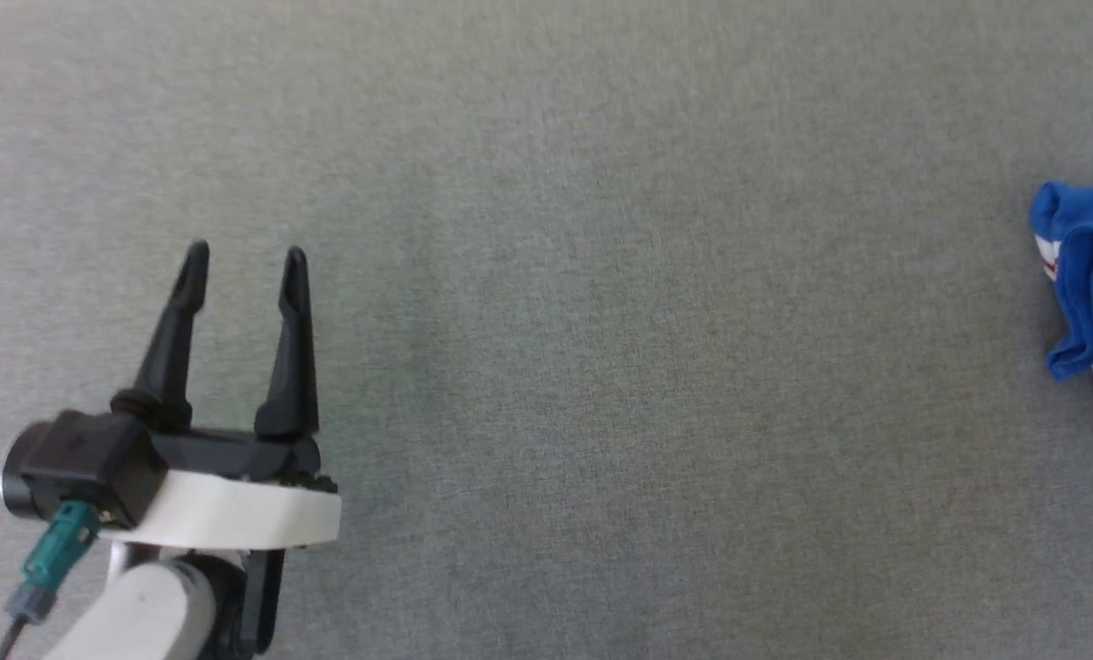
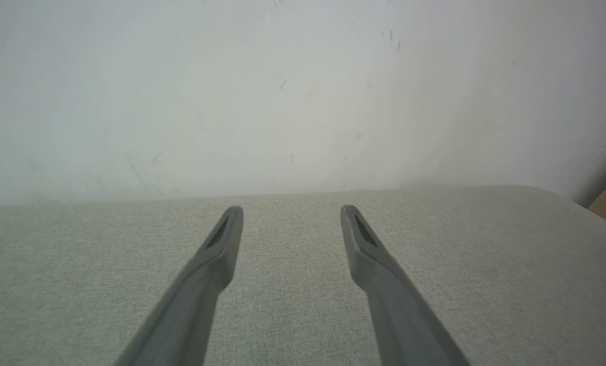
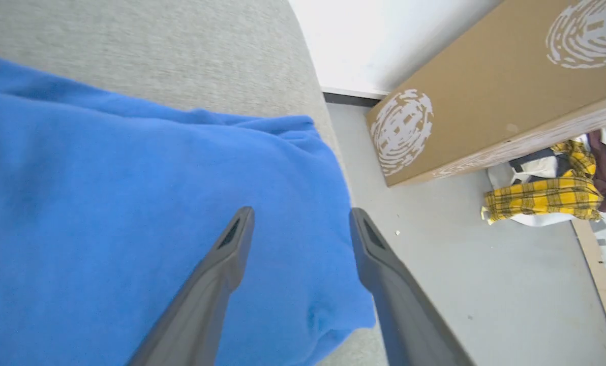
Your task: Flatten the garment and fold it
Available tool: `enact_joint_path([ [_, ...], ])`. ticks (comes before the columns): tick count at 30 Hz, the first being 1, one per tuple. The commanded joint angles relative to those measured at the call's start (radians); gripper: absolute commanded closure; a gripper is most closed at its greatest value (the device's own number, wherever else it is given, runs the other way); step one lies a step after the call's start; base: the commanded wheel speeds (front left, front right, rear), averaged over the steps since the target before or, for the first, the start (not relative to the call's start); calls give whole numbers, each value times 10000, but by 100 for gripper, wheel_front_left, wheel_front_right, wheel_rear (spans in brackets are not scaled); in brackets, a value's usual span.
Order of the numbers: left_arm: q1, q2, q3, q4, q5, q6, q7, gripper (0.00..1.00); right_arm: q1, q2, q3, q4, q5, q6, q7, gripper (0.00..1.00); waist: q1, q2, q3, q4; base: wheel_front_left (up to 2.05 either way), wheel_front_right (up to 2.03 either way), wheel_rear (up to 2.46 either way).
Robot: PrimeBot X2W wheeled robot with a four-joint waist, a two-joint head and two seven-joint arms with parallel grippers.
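Note:
The garment [image 1: 1092,293] is a bright blue bundle at the right edge of the head view, with a bit of white, red-striped trim on its left side. In the right wrist view the garment [image 3: 130,213] spreads as plain blue cloth over the grey surface, close to its edge. My right gripper [image 3: 300,216] hangs just above that cloth, jaws apart, nothing between them. My left gripper [image 1: 244,261] is at the lower left of the head view, far from the garment, open and empty. The left gripper [image 2: 292,213] hovers over bare grey fabric.
The grey fabric work surface [image 1: 601,367] ends at a white wall [image 2: 282,101]. Beside the surface's edge lies floor [image 3: 460,284], with a brown cardboard box [image 3: 486,91] and a pile of clothes including yellow plaid cloth [image 3: 547,195].

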Motion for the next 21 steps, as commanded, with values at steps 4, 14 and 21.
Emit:
enact_joint_path([
  [4, 534, -209, 66, 313, -79, 85, -159, 0, 897, 967, 744, -854, 432, -11, -554, 0, 1, -1, -1064, 209, 0, 0, 0],
  [14, 1684, -522, 233, 419, -123, -66, -258, 0, 2209, 3104, 1275, -3291, 289, -11, -1982, 0, 1, -1, -2988, 501, 0, 0, 0],
  [21, 2608, -578, 464, 256, -11, 10, -273, 0, 3093, 3908, 1219, -4334, 36, -11, -2727, 0, 1, -1, -3913, 848, 0, 0, 0],
])
